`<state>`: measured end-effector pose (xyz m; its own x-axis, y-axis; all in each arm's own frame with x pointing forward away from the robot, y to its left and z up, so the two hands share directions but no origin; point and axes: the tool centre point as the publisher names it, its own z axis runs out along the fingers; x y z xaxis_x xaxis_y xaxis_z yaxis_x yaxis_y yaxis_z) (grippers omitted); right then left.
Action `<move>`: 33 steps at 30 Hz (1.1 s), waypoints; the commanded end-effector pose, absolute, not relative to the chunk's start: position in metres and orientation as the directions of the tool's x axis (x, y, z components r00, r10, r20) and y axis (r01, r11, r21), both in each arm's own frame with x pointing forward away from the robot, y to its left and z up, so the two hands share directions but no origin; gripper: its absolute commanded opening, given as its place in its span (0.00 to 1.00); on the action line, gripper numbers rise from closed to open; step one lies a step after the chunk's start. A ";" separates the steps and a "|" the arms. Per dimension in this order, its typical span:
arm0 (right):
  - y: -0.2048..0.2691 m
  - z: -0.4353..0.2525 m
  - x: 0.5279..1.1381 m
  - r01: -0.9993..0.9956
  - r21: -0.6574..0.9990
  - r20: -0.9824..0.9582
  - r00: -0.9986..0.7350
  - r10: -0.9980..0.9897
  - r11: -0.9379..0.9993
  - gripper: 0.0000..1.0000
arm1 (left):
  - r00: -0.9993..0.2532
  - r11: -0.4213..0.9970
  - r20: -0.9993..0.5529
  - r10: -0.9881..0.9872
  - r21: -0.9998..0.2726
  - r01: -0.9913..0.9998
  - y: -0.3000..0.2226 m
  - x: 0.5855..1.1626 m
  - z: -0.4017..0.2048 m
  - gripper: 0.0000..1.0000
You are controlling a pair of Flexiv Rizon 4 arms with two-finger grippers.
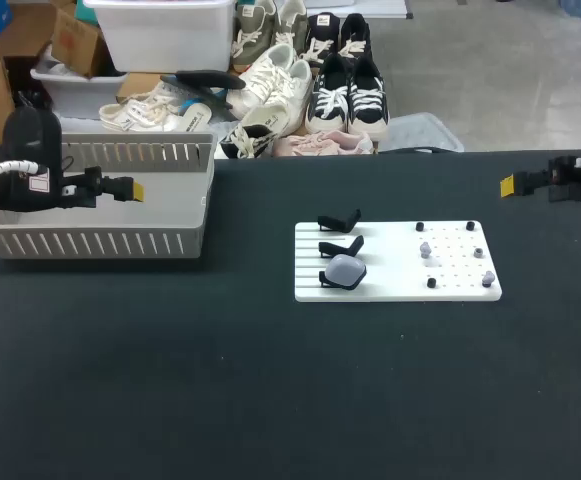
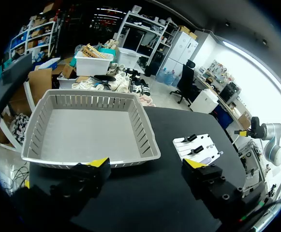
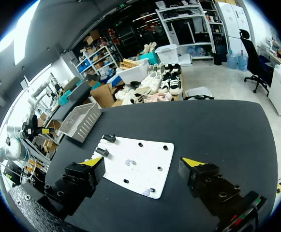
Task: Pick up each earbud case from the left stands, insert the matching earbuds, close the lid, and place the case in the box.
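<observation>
Left claw (image 2: pixel 146 164) noted wide open, nothing held; the box (image 2: pixel 91 101) lies just ahead of it and is seen empty. Right claw (image 3: pixel 141 162) likewise open and empty, well apart from the white board (image 1: pixel 390 290). One earbud case (image 1: pixel 345 270) is seen on the nearest stand; the other stands (image 1: pixel 340 222) appear bare. Small earbuds (image 1: pixel 426 250), possibly several, remain on the board. No case is judged delivered yet; the whole cycle for this case is outstanding.

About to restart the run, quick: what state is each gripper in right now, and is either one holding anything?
Left gripper: open, holding nothing.
Right gripper: open, holding nothing.
</observation>
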<state>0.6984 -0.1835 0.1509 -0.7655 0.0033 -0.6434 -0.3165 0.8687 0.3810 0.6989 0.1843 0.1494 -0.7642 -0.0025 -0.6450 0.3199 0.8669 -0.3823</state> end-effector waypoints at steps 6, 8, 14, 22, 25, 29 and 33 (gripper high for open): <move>-0.185 0.150 0.700 -0.322 0.384 -0.643 -0.766 0.001 0.865 1.00 | -0.766 0.867 -0.643 -0.001 -0.382 0.320 0.185 0.700 0.150 1.00; -0.185 0.150 0.700 -0.322 0.384 -0.643 -0.766 0.001 0.865 1.00 | -0.766 0.867 -0.643 -0.001 -0.382 0.320 0.185 0.700 0.150 1.00; -0.185 0.150 0.700 -0.322 0.384 -0.643 -0.766 0.001 0.865 1.00 | -0.766 0.867 -0.643 -0.001 -0.382 0.320 0.185 0.700 0.150 1.00; -0.185 0.150 0.700 -0.322 0.384 -0.643 -0.766 0.001 0.865 1.00 | -0.762 0.859 -0.647 0.021 -0.378 0.345 0.186 0.700 0.149 1.00; -0.185 0.150 0.700 -0.322 0.384 -0.643 -0.766 0.001 0.865 1.00 | -0.753 0.846 -0.655 0.067 -0.363 0.391 0.188 0.702 0.149 1.00; -0.185 0.150 0.700 -0.322 0.384 -0.643 -0.766 0.001 0.865 1.00 | -0.707 0.820 -0.688 0.161 -0.306 0.484 0.185 0.702 0.149 1.00; -0.185 0.150 0.700 -0.322 0.384 -0.643 -0.766 0.001 0.865 1.00 | -0.649 0.789 -0.729 0.219 -0.259 0.558 0.177 0.709 0.156 1.00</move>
<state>0.6985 -0.1835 0.1508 -0.7655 0.0032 -0.6434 -0.3164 0.8688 0.3808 0.7044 0.1786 0.1566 -0.6722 0.2139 -0.7088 0.5163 0.8216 -0.2418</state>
